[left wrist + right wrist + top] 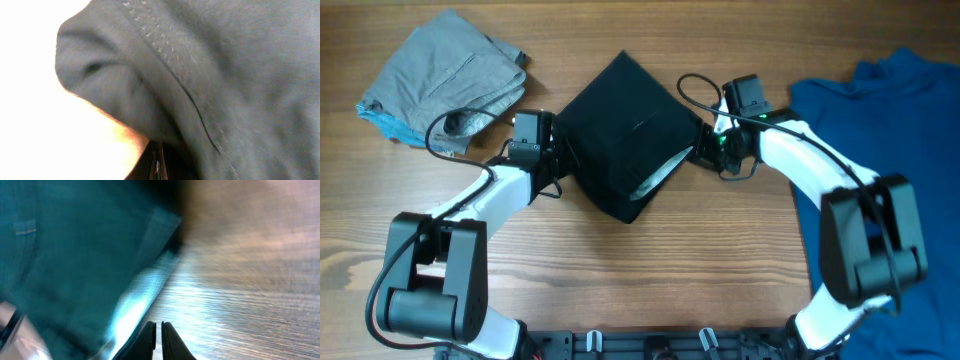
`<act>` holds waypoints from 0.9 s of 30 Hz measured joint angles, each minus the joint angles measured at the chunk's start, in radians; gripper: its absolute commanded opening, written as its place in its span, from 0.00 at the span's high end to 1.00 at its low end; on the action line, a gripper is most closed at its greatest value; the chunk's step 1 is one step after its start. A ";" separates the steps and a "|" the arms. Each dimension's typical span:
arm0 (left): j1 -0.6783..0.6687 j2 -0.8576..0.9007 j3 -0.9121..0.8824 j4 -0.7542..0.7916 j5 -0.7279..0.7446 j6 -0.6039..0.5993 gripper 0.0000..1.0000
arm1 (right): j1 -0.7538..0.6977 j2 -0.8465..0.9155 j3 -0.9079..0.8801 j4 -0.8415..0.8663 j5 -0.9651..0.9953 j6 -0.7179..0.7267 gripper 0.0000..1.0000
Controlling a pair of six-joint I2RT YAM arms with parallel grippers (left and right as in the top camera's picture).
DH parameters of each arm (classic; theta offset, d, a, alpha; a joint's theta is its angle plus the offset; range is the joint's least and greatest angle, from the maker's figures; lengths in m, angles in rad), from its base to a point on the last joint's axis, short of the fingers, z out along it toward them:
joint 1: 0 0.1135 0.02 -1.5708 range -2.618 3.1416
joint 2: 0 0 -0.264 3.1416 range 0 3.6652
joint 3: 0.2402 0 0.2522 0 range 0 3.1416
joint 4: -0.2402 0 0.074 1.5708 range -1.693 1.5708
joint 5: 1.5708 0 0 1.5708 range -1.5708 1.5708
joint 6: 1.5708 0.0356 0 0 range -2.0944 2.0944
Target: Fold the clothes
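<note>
I see the black garment (620, 130) between the left gripper (558, 160) (jaw state hidden by fabric; I cannot tell) and the right gripper (158, 326), jaws pressed together.

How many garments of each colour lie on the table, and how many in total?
Black garment: 1
Grey garment: 1
Blue garment: 1
Total: 3
</note>
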 measured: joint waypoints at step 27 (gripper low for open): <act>-0.009 0.245 0.146 0.309 0.438 -0.352 0.49 | 0.007 0.170 0.003 0.409 0.018 -0.046 0.86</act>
